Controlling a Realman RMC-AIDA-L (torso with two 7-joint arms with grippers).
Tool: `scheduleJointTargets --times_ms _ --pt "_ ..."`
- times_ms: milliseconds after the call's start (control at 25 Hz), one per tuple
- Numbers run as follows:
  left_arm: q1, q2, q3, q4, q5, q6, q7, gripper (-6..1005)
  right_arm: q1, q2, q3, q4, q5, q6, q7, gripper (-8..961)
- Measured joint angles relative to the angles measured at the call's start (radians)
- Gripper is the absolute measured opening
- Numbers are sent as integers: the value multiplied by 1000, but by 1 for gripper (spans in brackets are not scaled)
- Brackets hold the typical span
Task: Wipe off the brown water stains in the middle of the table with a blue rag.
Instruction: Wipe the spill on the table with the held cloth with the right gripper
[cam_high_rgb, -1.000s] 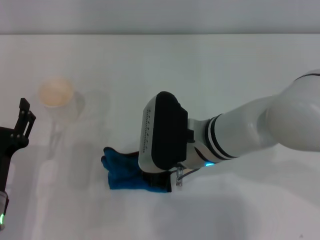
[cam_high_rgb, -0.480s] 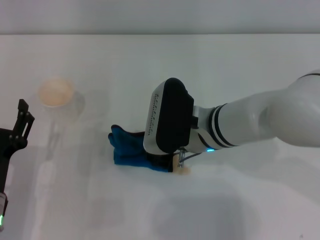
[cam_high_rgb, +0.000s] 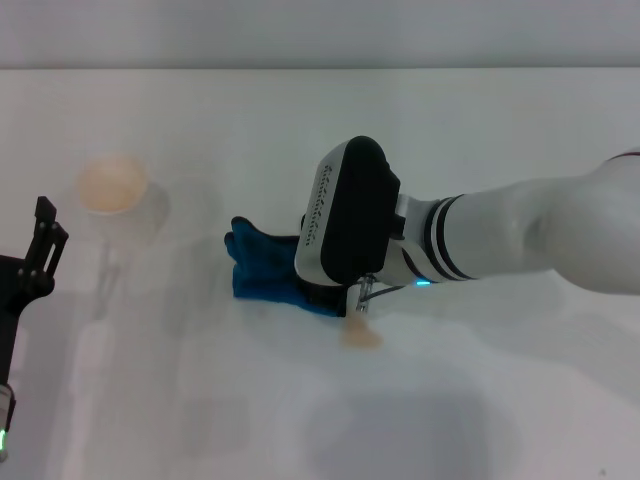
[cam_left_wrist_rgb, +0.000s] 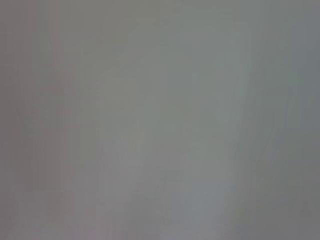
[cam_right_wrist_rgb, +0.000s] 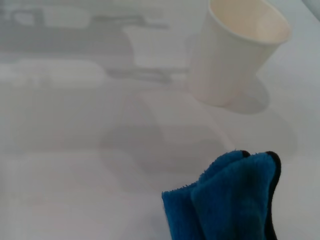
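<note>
Head view's got the stain (cam_high_rgb: 359, 335) beside the rag (cam_high_rgb: 268, 272); right wrist view only shows rag (cam_right_wrist_rgb: 231, 199) and cup (cam_right_wrist_rgb: 237, 47). Right gripper (cam_high_rgb: 335, 303) is under its wrist, holding the rag. Left gripper (cam_high_rgb: 45, 240) sits parked at the table (cam_high_rgb: 480, 140) edge, open and empty.

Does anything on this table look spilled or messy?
Yes. A small tan-brown stain sits on the white table, beside the bunched blue rag in the right gripper. The cup stands upright, apart.

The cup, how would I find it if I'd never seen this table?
Start at the white table and look to the robot's left of the blue rag. The cup stands there upright and alone. It is pale with a tan inside, the only container.
</note>
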Motion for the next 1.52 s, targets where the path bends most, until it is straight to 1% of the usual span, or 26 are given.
scheduleJointTargets --times_ms 200,360,600,720,880,1040,1280,1360,1520 --pt "0 0 1 0 2 -1 0 862 1 0 -8 -32 33 -88 -2 160" --pt "0 0 2 0 2 -1 0 862 -12 0 -11 -68 48 -153 -7 158" --pt "0 0 2 0 1 -1 0 861 -33 0 -29 -103 86 -211 -22 153" --pt "-2 0 2 0 -1 -1 0 861 -41 0 -50 -99 114 -174 -35 151" --pt "-7 0 1 1 -3 -1 0 861 -35 1 -80 -64 125 -63 -37 148" --pt "-11 0 2 5 -3 2 0 861 -31 1 -84 -13 130 23 -37 145" --pt "-10 0 1 9 -5 1 0 862 -24 0 -59 58 130 87 -37 144" --pt "-10 0 0 10 -6 0 0 862 -19 -1 -37 84 124 98 -37 144" --pt "-11 0 0 10 -6 -1 0 861 -18 -10 29 125 110 102 -37 142"
